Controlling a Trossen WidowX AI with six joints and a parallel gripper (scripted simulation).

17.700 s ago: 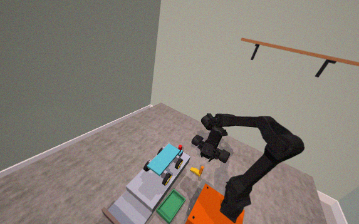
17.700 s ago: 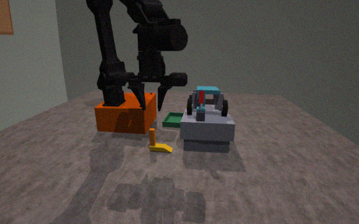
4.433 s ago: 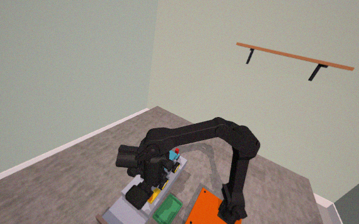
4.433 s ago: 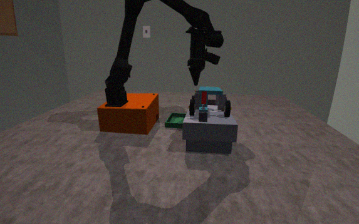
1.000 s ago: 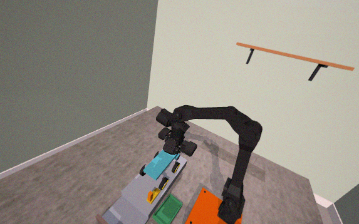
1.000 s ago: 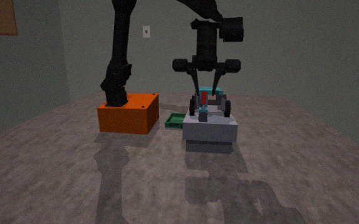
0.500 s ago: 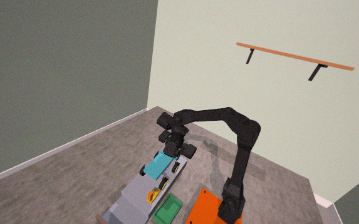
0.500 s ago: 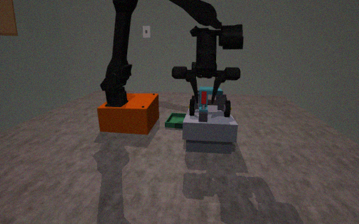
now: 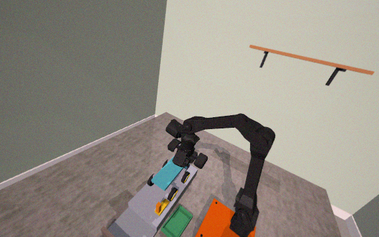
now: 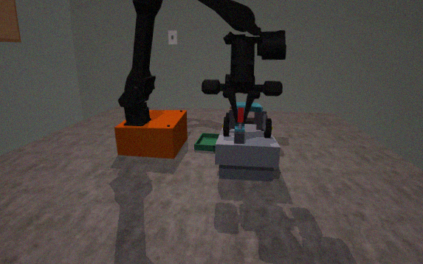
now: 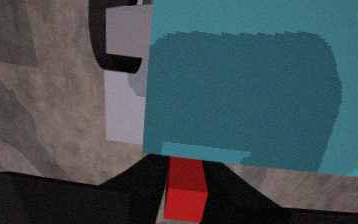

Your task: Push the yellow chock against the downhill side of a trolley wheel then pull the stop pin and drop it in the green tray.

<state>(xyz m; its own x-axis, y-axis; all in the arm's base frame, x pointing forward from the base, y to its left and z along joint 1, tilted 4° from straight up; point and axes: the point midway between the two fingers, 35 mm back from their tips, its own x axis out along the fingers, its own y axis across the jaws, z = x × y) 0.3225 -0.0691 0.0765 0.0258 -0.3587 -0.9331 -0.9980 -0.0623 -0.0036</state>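
The teal trolley (image 9: 167,175) (image 10: 251,107) (image 11: 245,90) stands on the grey ramp (image 9: 145,200) (image 10: 247,155) (image 11: 122,122). The yellow chock (image 9: 163,206) with its orange handle sits on the ramp at the downhill side of the near-side lower wheel (image 9: 172,194), very close to it; whether they touch cannot be told. The red-headed stop pin (image 10: 241,113) (image 11: 186,202) is upright in its holder at the uphill end. My gripper (image 10: 241,119) (image 11: 182,154) points down and is shut on the pin's red head, one finger on each side. The green tray (image 9: 177,221) (image 10: 208,141) holds nothing visible.
The orange block (image 9: 214,216) (image 10: 146,141) under the arm's base stands beside the tray. The trolley's deck edge is right beside my fingers. A wooden shelf (image 9: 309,59) is high on the wall.
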